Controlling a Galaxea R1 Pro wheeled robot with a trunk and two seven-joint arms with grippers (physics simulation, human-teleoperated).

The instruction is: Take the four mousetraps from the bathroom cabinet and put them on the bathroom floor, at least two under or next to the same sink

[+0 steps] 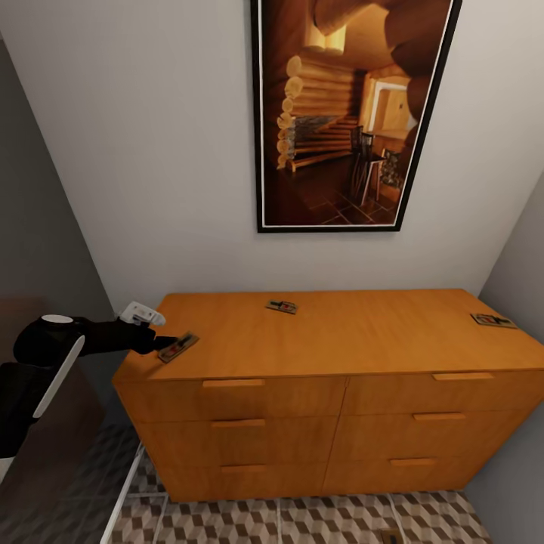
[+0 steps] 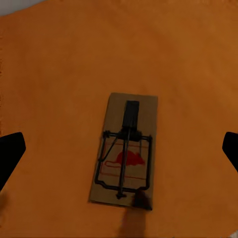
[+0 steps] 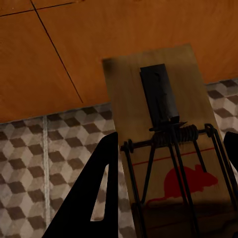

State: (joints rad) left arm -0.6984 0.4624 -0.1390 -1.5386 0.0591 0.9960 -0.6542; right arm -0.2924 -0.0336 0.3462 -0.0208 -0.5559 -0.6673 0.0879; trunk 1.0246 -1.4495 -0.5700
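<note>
Three mousetraps lie on top of the orange-brown cabinet [image 1: 340, 340]: one near its left end [image 1: 179, 347], one at the middle back [image 1: 281, 307], one at the right end [image 1: 494, 320]. My left gripper [image 1: 165, 342] hovers at the left mousetrap [image 2: 126, 148]. It is open, with its black fingers [image 2: 10, 153] wide apart on either side of the trap over the cabinet top [image 2: 59, 74]. My right gripper [image 3: 171, 139] is shut on another mousetrap [image 3: 163, 114], held in front of the cabinet's drawer fronts [image 3: 64, 49] above the cube-patterned bathroom floor [image 3: 29, 163]. The sink is out of view.
A large framed picture [image 1: 347, 113] hangs on the wall above the cabinet. Walls close in on both sides of it. The patterned floor [image 1: 302, 521] runs along the cabinet's base, and a thin white edge [image 1: 121, 491] crosses the lower left.
</note>
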